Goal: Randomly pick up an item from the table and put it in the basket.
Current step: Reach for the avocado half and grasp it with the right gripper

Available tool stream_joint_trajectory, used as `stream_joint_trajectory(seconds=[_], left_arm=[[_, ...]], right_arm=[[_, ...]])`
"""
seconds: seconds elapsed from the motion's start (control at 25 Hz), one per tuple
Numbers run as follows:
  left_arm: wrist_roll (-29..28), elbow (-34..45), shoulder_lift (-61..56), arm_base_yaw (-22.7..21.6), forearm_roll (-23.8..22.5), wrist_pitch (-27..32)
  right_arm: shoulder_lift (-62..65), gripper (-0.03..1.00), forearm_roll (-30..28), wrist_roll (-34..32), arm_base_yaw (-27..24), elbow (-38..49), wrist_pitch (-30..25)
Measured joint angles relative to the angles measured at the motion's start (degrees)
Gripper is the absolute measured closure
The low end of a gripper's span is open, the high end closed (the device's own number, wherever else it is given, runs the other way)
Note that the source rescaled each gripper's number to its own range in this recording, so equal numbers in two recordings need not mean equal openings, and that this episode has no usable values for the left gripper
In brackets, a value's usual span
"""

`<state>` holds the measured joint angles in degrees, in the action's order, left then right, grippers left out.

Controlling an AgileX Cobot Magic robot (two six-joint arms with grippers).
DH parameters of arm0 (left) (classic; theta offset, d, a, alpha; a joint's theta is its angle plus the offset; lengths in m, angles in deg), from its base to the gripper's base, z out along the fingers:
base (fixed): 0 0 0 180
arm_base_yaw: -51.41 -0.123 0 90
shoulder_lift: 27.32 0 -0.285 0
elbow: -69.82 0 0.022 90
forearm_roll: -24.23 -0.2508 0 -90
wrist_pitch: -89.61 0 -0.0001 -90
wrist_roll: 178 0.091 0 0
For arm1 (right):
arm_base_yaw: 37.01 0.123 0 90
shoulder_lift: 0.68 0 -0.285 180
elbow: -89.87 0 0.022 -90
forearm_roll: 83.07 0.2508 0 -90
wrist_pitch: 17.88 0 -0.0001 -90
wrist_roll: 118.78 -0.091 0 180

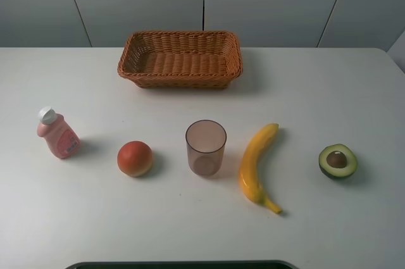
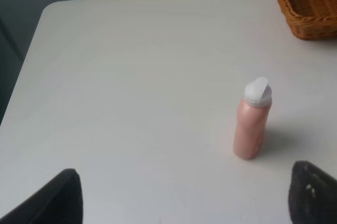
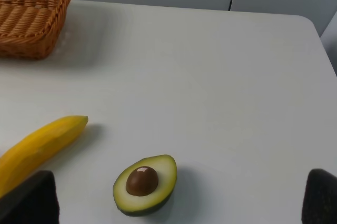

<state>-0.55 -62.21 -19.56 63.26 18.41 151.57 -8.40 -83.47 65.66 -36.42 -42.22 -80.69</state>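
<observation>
Avocado half sits on the desk, right end of the item row, well apart from the basket at the back.
Cut side up, pit showing, banana near it on its left, not touching. Left fingers spread wide, gripping nothing, pink bottle ahead of them. Right fingers spread wide too, nothing held, avocado half ahead of them.

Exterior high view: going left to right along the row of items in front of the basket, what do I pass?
pink bottle → orange-red fruit → translucent cup → banana → halved avocado
</observation>
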Motion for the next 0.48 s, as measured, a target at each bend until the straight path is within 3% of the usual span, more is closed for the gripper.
stream_joint_trajectory(seconds=[0.48], left_arm=[[0.00, 0.00, 0.00, 0.00, 0.00, 0.00]], right_arm=[[0.00, -0.03, 0.00, 0.00, 0.00, 0.00, 0.00]])
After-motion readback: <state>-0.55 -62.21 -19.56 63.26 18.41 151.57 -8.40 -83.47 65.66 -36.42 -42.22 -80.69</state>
